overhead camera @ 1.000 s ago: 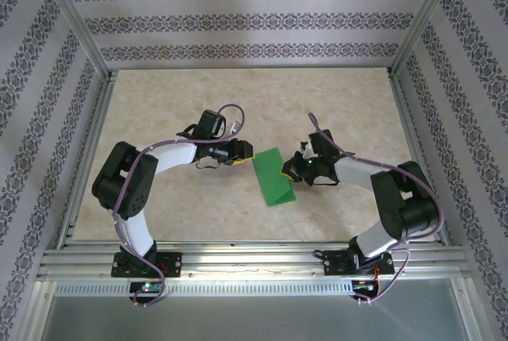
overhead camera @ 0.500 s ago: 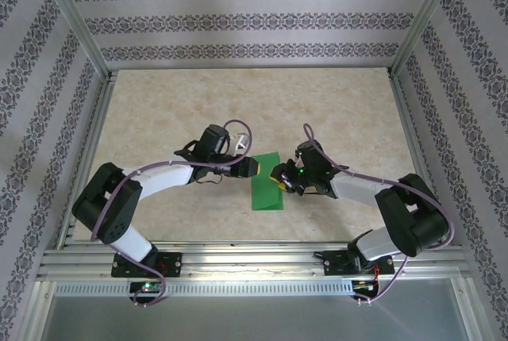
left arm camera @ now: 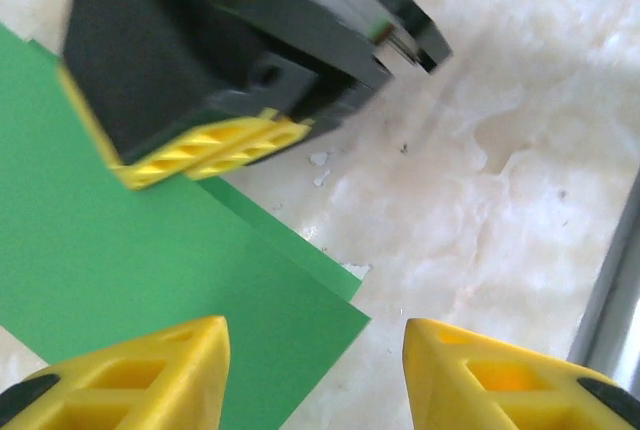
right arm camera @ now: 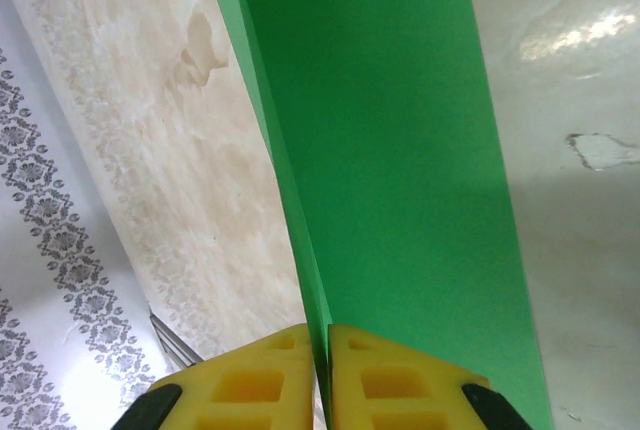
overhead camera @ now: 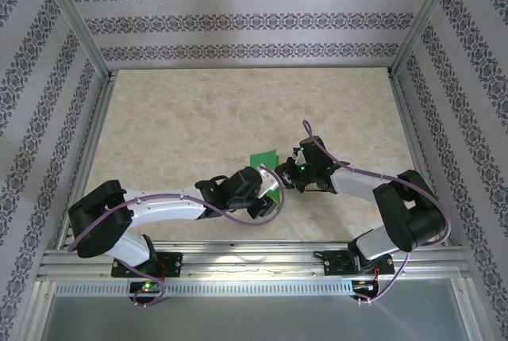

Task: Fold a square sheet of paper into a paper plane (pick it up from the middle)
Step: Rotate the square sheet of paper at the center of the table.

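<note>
Right gripper [right arm camera: 325,365] is pinched shut on the folded edge of the green sheet of paper [right arm camera: 400,150], with the layers caught between its yellow fingers [left arm camera: 200,145]. The sheet lies mid-table on the marbled tabletop [overhead camera: 198,111], between the two arms. Left gripper [left arm camera: 312,342] hangs low over the sheet's corner, its jaws half open and nothing between them.
</note>
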